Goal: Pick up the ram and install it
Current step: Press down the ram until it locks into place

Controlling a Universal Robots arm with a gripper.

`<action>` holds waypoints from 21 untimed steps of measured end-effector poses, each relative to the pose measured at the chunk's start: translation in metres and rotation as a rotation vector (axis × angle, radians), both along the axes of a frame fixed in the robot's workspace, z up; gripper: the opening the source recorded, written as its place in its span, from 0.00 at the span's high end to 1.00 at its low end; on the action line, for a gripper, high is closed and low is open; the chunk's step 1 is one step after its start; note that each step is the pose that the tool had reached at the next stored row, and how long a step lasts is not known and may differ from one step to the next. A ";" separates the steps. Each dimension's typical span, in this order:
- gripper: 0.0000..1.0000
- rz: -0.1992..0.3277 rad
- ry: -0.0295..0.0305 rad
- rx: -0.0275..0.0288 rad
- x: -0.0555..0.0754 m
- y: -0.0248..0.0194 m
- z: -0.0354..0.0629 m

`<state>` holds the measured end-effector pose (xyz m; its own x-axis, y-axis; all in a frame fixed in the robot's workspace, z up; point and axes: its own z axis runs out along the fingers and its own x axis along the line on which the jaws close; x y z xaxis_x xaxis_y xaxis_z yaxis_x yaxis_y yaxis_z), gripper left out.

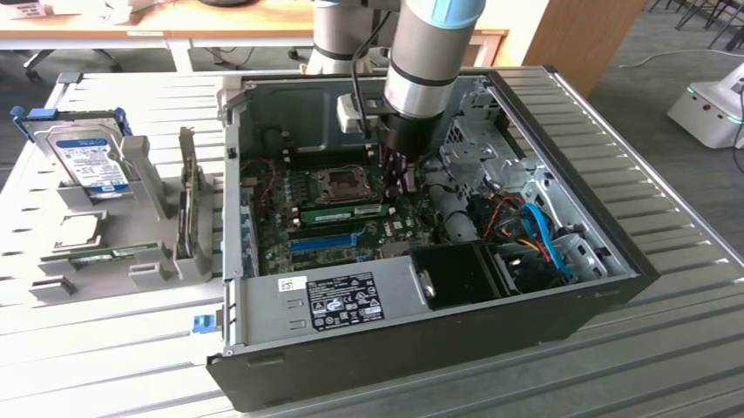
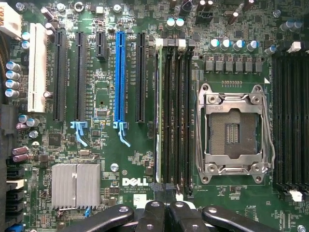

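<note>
currently the gripper (image 2: 164, 212), closed and empty, hovers over the motherboard (image 2: 111, 159); just ahead, one ram (image 2: 158, 106) sits slotted: light, stiff, fragile, best held by edges.

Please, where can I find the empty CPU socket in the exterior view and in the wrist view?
Exterior view: the CPU socket sits in the middle of the motherboard, just beyond the green ram stick as the camera looks.
Wrist view: the CPU socket lies between two banks of black memory slots.
Shared landmark: the long blue expansion slot.
</note>
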<state>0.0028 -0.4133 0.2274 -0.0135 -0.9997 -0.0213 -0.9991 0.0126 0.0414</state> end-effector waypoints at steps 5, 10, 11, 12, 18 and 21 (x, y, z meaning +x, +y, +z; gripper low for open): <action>0.89 0.000 0.0000 0.0000 0.000 0.0000 -0.0014; 0.89 0.000 0.0000 -0.0001 0.000 0.0000 -0.0021; 0.89 0.000 0.0000 0.0000 0.000 0.0000 -0.0021; 0.89 0.000 0.0000 0.0000 0.000 0.0000 -0.0021; 0.89 0.000 0.0001 -0.0002 0.000 -0.0001 -0.0041; 0.89 0.000 0.0000 0.0001 0.000 0.0000 -0.0042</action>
<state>0.0028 -0.4133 0.2232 -0.0135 -0.9997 -0.0213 -0.9991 0.0126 0.0414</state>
